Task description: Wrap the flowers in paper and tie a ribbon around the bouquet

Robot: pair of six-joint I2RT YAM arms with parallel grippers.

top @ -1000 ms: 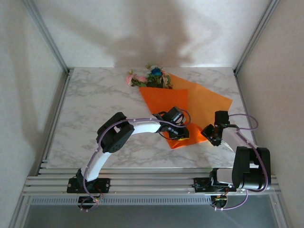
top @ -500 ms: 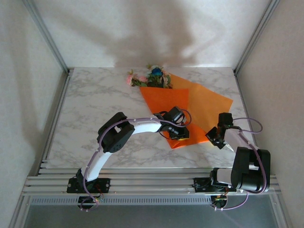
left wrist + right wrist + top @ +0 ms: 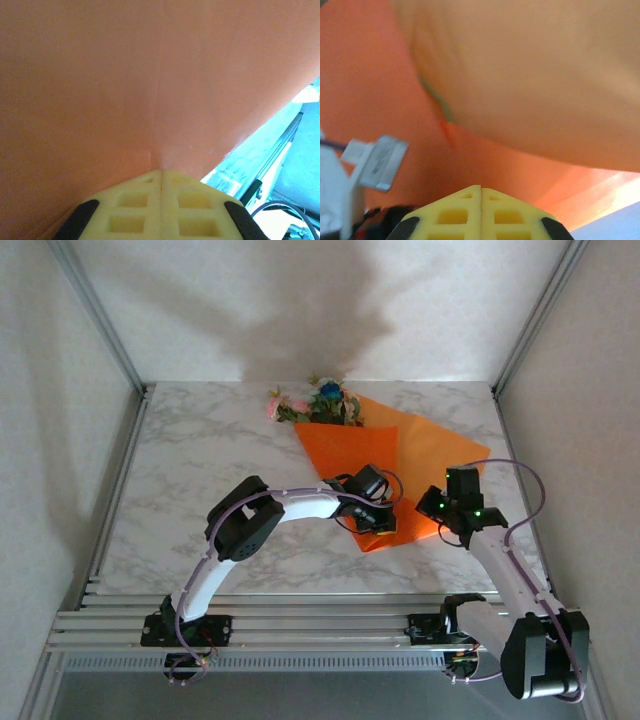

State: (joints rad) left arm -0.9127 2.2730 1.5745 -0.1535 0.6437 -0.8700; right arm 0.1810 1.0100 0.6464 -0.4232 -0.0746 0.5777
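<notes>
evidently both sets of jaws are closed at the near end of the paper (image 3: 430, 455).
we see the left jaws pressed together on a crease of the paper, which fans up and away from their tips. the right jaws, just to the right of the left jaws, are also together, with the paper bulging close ahead of them; we cannot tell whether any of it is caught between them. a thin green streak (image 3: 440, 102) runs along a fold ahead and to the left of the right jaws. the flowers (image 3: 315, 405) lie well beyond both sets of jaws, their blooms poking out of the paper's far end near the back edge of the bench (image 3: 200, 460).
</notes>
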